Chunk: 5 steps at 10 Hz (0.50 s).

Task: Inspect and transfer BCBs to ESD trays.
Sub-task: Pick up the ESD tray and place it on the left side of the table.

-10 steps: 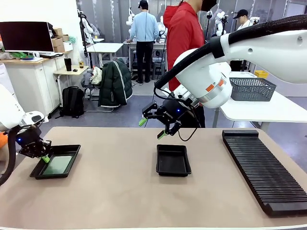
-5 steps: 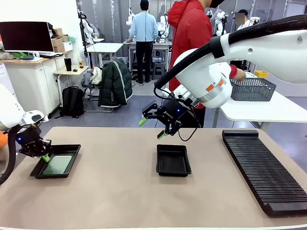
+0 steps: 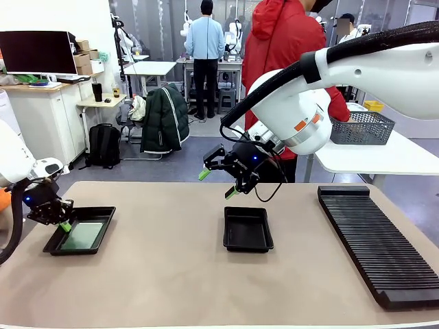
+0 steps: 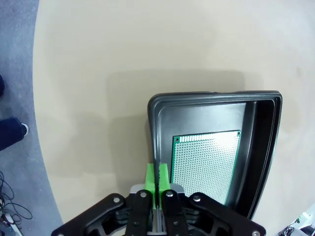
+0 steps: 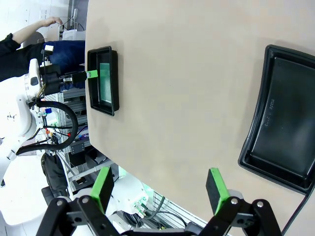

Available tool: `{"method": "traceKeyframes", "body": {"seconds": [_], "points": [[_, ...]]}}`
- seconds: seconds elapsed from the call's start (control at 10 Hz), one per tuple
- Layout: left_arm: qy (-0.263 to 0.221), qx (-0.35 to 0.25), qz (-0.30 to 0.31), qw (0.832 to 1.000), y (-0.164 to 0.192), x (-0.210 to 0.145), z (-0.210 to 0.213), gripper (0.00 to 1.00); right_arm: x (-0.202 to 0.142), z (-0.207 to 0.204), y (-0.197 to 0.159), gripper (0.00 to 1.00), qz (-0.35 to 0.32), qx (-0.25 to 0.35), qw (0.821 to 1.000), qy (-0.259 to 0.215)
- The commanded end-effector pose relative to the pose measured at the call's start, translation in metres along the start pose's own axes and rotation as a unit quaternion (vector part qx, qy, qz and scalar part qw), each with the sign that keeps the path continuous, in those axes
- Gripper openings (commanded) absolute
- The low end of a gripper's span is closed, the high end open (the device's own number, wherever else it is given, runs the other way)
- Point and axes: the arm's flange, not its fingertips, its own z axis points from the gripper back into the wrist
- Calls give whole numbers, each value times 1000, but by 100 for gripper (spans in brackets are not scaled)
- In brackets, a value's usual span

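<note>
While the left claw (image 3: 65, 225) sits with its green pads closed on the rim of the left ESD tray (image 3: 103, 214), one BCB (image 3: 82, 236), a green perforated board, lies flat on that tray's floor. The right claw (image 3: 218, 184) hangs with fingers wide apart above the far edge of the middle ESD tray (image 3: 247, 229). A black ribbed rack (image 3: 377, 240) lies on the worktop (image 3: 171, 281) at the right side.
</note>
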Motion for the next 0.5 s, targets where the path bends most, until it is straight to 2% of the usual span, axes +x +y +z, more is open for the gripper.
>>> {"method": "traceKeyframes", "body": {"seconds": [0.0, 0.1, 0.2, 0.3, 0.4], "points": [[0, 0, 0, 1000, 0, 0, 0, 3, -1, 0, 2, 100, -7, -9, 1000, -4], [-2, 9, 7, 1000, -2, -3, 4, 21, -1, 0, 2, 100, -7, -9, 1000, -4], [-6, 20, 9, 1000, -4, -7, 9, 21, -1, 0, 2, 100, -7, -9, 1000, -4], [-5, 27, 10, 1000, -4, -9, 13, 40, -1, 0, 2, 100, -7, -9, 1000, -4], [-1, 31, 11, 999, -5, -12, 17, 25, -1, 0, 2, 100, -7, -9, 1000, -4]]}}
